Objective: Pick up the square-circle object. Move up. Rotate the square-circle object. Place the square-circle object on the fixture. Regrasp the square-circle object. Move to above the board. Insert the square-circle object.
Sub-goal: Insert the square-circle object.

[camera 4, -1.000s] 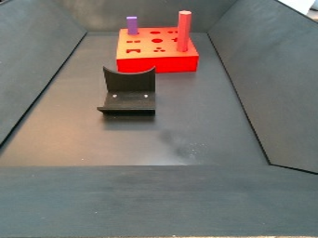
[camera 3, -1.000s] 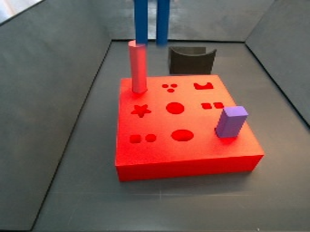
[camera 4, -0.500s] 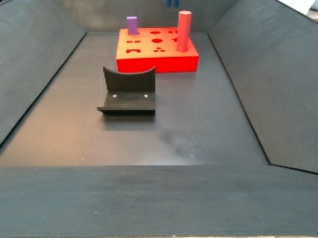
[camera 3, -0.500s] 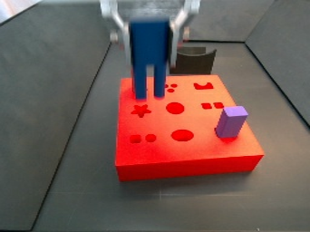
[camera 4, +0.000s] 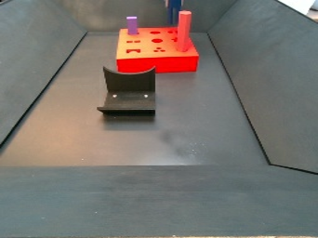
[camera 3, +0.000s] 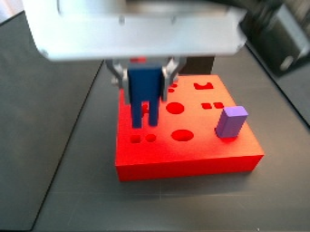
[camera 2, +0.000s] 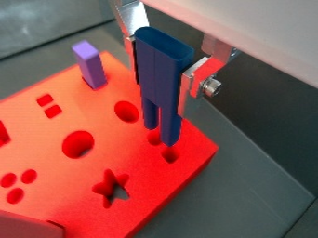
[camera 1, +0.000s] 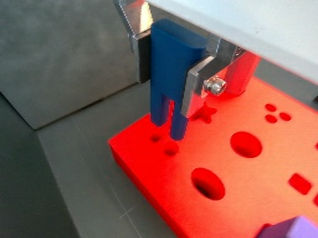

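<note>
The gripper [camera 2: 172,70], jaws clamped on the square-circle object [camera 2: 158,79], holds it legs-down over the board [camera 2: 74,172], apparently aligning for insertion.

We see the blue block [camera 2: 158,79] upright in the hand [camera 2: 168,70], legs down just over the red board [camera 2: 74,149]; the fixture [camera 4: 126,90] stands apart.

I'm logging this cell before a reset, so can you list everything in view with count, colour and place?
board: one, bright red, on the dark floor, with cut-out holes.
square-circle object: one, dark blue, held upright in the hand, its two legs at a pair of small holes near a board corner.
purple block: one, standing on the board.
red post: one, upright on the board.
fixture: one, dark, on the floor apart from the board.
hand: one, silver fingers, above the board, gripping the blue piece.
</note>
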{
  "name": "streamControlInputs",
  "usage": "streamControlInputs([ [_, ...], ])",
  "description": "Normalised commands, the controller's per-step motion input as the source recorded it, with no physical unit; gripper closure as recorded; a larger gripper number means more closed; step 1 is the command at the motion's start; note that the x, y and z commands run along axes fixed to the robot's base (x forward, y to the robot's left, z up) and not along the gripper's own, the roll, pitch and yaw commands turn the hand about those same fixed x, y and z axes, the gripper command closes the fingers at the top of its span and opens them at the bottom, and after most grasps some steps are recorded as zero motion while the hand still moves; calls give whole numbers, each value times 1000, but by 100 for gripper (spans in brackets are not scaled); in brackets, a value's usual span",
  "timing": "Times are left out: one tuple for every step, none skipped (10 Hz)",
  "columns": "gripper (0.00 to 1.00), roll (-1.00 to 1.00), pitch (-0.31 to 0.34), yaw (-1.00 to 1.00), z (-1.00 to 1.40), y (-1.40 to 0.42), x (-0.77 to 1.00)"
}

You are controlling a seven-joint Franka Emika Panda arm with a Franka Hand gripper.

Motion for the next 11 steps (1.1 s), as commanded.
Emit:
streamControlInputs([
  [100,-40,-50,0,-320,-54,0],
  [100,-11,-3,0,-243,-51,9],
  [100,0,0,0,-174,-29,71],
  [100,7,13,0,-80,0,89],
  [100,29,27,0,-63,0,89],
  [100,37,0,0,-131,0,0],
  [100,36,1,0,-103,0,0],
  [100,7,0,-11,-160,0,3],
  [100,16,0,-20,-214,0,0],
  [100,0,0,-40,-254,0,0],
  [100,0,0,-69,-326,0,0],
])
